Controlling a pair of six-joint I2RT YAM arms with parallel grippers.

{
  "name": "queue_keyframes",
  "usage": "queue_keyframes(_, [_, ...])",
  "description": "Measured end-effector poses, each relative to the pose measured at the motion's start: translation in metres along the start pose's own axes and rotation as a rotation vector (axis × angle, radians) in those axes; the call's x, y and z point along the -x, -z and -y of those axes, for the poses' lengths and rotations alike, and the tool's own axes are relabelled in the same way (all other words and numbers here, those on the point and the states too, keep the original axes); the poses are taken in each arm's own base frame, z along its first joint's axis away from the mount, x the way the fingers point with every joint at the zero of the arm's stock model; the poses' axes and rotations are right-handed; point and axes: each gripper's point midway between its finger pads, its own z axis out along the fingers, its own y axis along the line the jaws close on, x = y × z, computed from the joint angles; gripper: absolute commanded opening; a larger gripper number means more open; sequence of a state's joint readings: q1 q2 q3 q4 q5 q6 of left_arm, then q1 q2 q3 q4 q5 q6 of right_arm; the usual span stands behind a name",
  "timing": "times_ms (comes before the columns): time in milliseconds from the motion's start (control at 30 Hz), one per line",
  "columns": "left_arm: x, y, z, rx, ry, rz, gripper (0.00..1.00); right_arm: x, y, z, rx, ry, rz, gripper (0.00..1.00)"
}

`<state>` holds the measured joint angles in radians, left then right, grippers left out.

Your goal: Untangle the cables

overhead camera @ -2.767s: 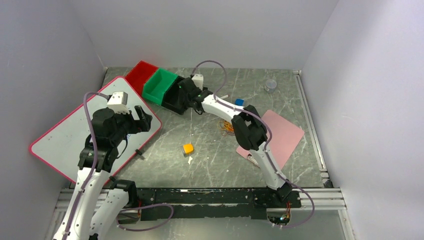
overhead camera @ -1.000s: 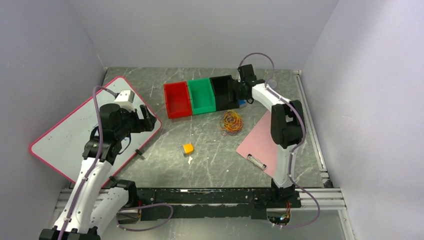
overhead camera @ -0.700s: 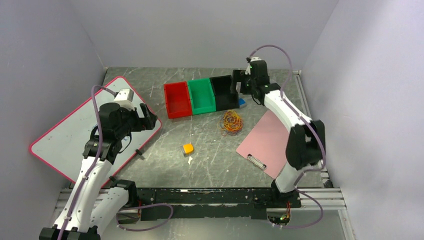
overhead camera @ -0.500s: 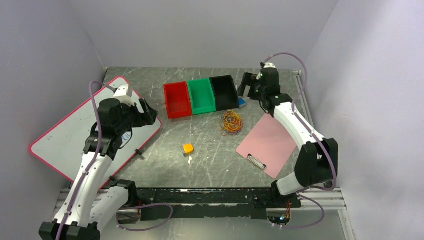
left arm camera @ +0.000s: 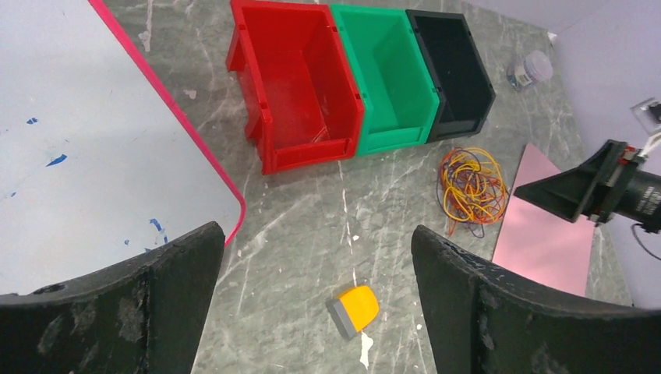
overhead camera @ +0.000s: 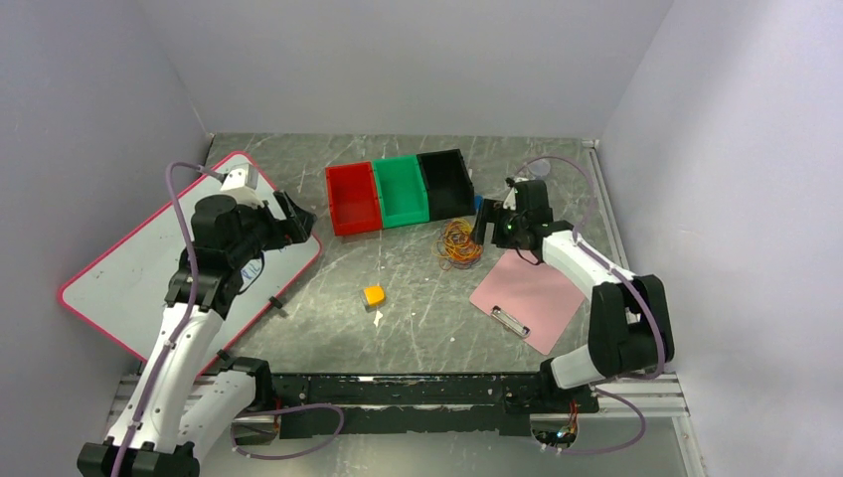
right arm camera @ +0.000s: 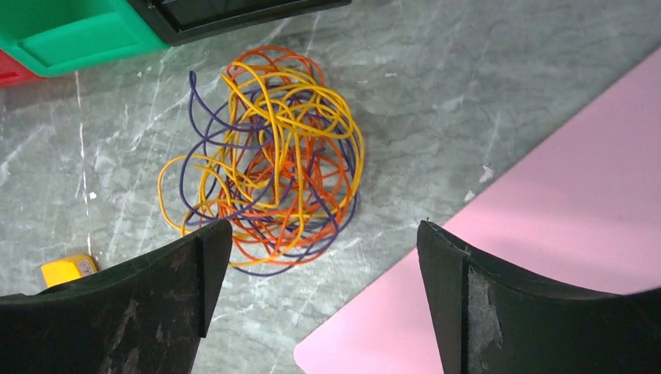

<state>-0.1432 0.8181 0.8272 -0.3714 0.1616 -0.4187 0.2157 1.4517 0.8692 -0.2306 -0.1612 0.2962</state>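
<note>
The cables are a fist-sized tangle of orange, yellow and purple loops on the grey table, just in front of the black bin. My right gripper hovers open close to the tangle's right side, partly over the pink clipboard. In the right wrist view the cables lie just ahead of the right gripper, with nothing between its fingers. My left gripper hangs open over the whiteboard's right corner, far left of the tangle. The left wrist view shows the cables well ahead of the empty left gripper.
Red bin, green bin and black bin stand in a row at the back. A pink-edged whiteboard lies at the left, a pink clipboard at the right. A small orange block sits mid-table.
The row of bins went from the back left to the back centre. My right arm then moved away from them and came beside the tangle. My left gripper shifted slightly.
</note>
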Motion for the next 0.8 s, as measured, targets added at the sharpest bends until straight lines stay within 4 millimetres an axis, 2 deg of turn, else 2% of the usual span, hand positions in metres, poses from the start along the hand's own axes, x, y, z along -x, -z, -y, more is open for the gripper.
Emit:
queue_keyframes(200, [0.001,0.007,0.006,-0.033,0.008,0.018,0.92,-0.008,-0.026,-0.012,0.052,0.051,-0.020,0.87])
queue_keyframes(400, [-0.003,0.008,0.006,-0.034,0.009,0.010,0.92,-0.025,-0.056,-0.029,0.076,0.126,-0.080,0.74])
queue_keyframes(500, [-0.006,0.009,0.005,-0.035,0.009,0.012,0.92,-0.029,-0.066,-0.048,0.077,0.199,-0.089,0.67])
queue_keyframes(633, [-0.010,0.009,0.004,-0.036,0.009,0.004,0.92,-0.045,-0.066,-0.084,0.110,0.289,-0.102,0.60])
queue_keyframes(733, [-0.016,0.007,0.003,-0.042,0.012,-0.014,0.92,-0.072,-0.059,-0.112,0.145,0.319,-0.131,0.54])
queue_keyframes(800, [-0.021,0.006,0.003,-0.049,0.014,-0.025,0.91,-0.092,-0.050,-0.121,0.156,0.308,-0.152,0.53])
